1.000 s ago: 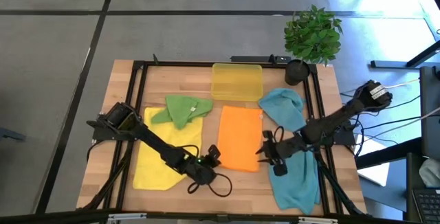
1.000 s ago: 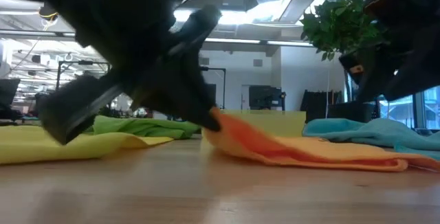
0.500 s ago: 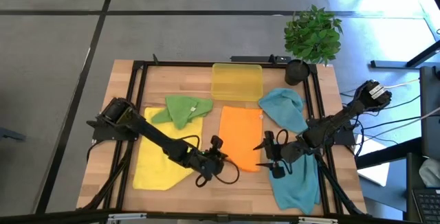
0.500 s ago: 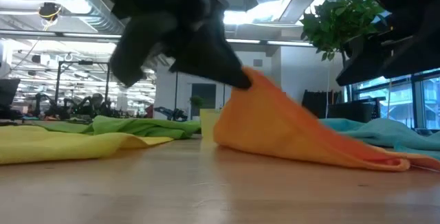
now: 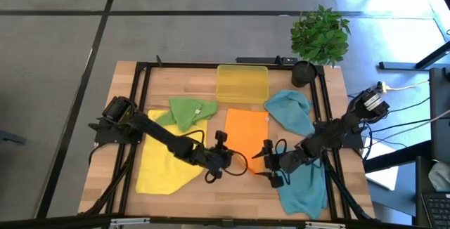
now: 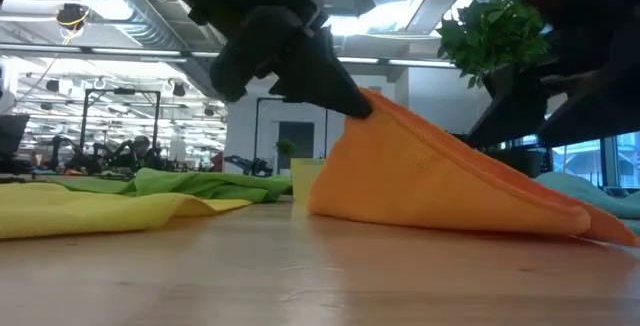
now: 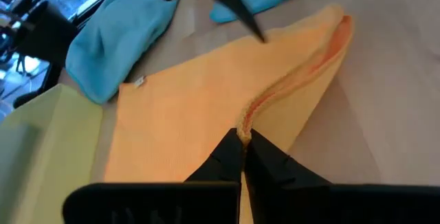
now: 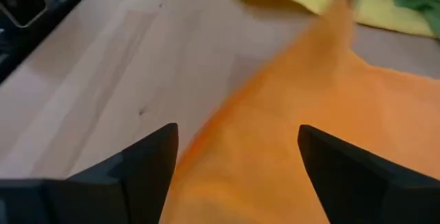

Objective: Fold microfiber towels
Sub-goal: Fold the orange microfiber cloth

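- The left gripper (image 5: 222, 143) sat at lower centre of the high view, its fingers pressed together on a corner of the orange towel (image 5: 244, 139).
- In the left wrist view, the left gripper (image 7: 242, 143) pinched a raised ridge of the orange towel (image 7: 185, 114), which ran away from the fingertips (image 7: 230, 148) toward the far corner.
- In the low view, the dark left gripper (image 6: 345, 101) in the upper centre of the frame held the orange towel (image 6: 430, 181) up by one corner, so the cloth sloped down to the table (image 6: 300, 276) toward the right edge of the frame.
- The right gripper (image 5: 266, 163) was just right of centre in the lower part of the high view, at the lower right edge of the orange towel, with its fingers spread wide.
- In the right wrist view, the two dark fingers (image 8: 148, 162) stood far apart at the bottom of the frame, with the orange towel (image 8: 289, 135) between and beyond them; nothing was gripped.
- The yellow towel (image 5: 160, 166) lay flat at lower left of the high view, under the left arm.
- The green towel (image 5: 186, 111) lay crumpled left of centre, above the yellow one.
- Teal-blue cloth (image 5: 299, 152) ran down the right side of the table, partly under the right arm; how many towels it made could not be told.
- A translucent yellow tray (image 5: 242, 83) sat at upper centre, and a potted plant (image 5: 320, 36) stood at the upper right corner.
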